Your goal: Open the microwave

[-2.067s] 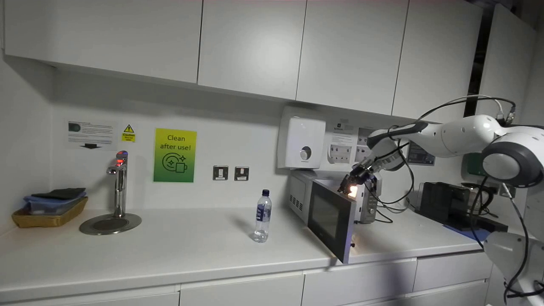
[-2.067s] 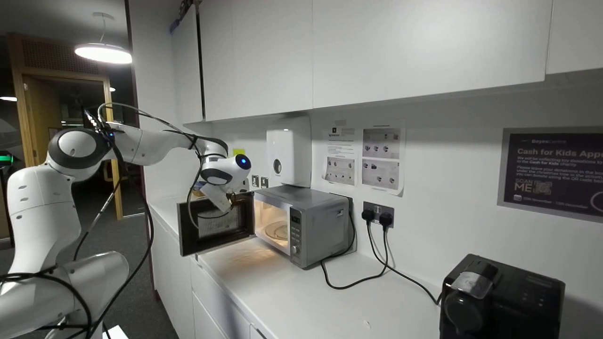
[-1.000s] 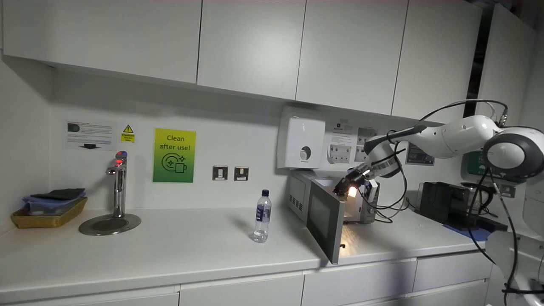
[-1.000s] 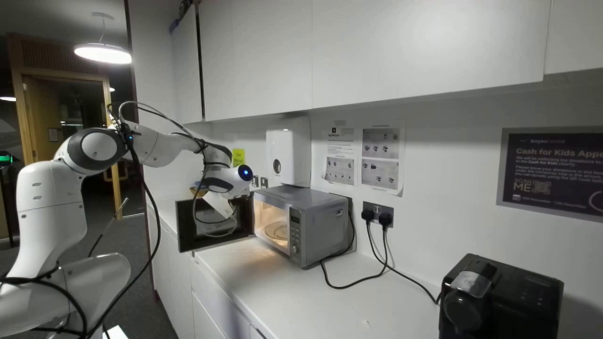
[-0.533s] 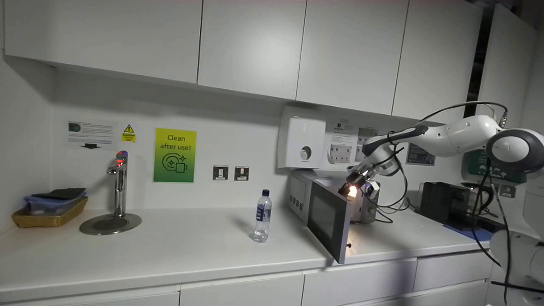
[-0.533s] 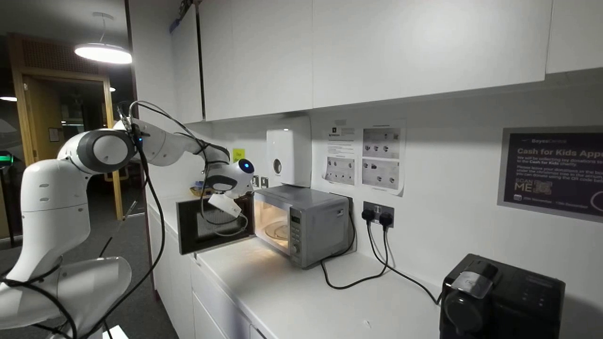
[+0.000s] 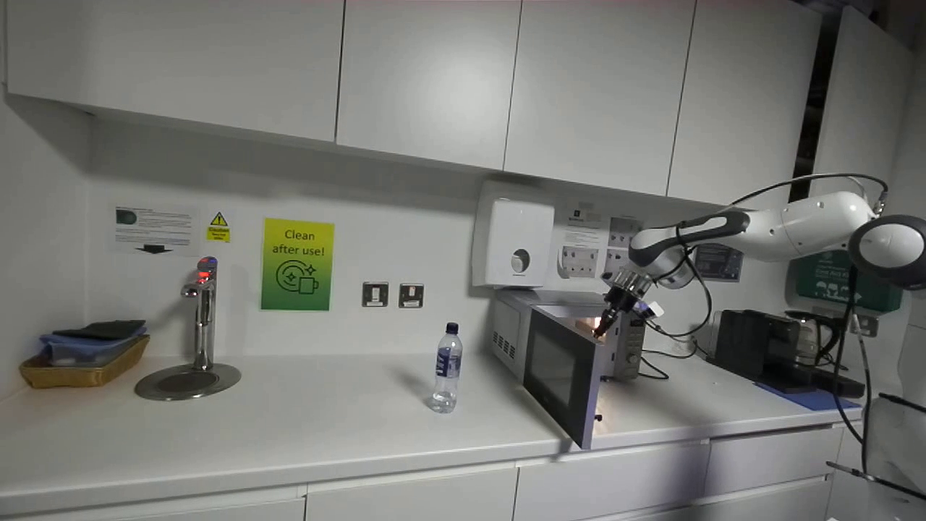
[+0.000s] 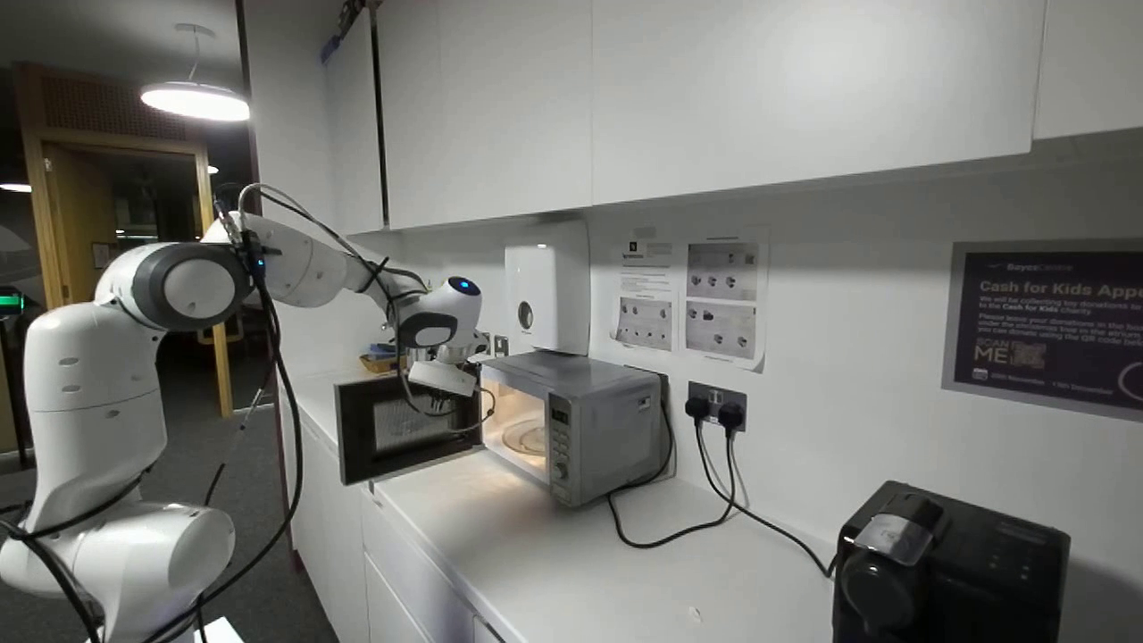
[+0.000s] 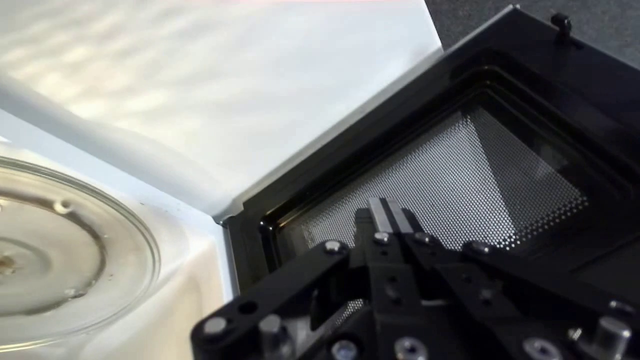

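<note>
Standing bottle (image 7: 446, 369): mid-frame in an exterior view, upright, a bystander like me.
Microwave (image 7: 511, 331): right of centre, gaping, lit inside; task looks all but done!
Door (image 7: 561, 376): swung out, below the middle; should move lightly, though stiff and slick, so hook it behind the free edge (image 7: 593, 398).
Gripper (image 7: 597, 333): fingers (image 9: 380, 215) together, nothing between them, on the door's inner side; touching or not, I can't tell.

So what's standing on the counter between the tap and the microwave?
A water bottle, upright and apart from both the tap and the microwave; that shows in an exterior view.
</note>
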`<action>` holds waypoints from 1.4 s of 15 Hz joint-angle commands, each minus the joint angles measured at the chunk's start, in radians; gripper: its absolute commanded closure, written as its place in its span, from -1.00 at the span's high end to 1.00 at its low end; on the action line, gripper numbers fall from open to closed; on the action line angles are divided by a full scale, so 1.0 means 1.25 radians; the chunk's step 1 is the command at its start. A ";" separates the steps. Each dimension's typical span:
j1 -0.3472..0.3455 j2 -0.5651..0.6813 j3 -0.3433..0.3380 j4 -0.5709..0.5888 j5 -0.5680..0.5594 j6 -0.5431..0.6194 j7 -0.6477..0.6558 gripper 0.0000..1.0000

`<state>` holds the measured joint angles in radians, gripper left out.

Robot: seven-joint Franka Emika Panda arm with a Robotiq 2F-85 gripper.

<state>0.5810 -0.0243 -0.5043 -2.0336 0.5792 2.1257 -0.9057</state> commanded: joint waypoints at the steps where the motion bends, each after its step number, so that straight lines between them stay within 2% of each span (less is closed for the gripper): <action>1: -0.200 -0.090 0.198 -0.057 -0.118 0.005 0.048 -1.00; 3: -0.266 -0.118 0.259 -0.076 -0.162 0.009 0.061 -1.00; 5: -0.315 -0.151 0.297 -0.098 -0.188 0.021 0.097 -1.00; 9: -0.380 -0.213 0.327 -0.119 -0.221 0.023 0.243 -1.00; 14: -0.425 -0.278 0.334 -0.128 -0.288 0.000 0.420 -1.00; 21: -0.452 -0.349 0.347 -0.150 -0.422 -0.038 0.530 -1.00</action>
<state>0.0451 -0.3964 -0.0944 -2.1909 0.1032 2.1095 -0.2946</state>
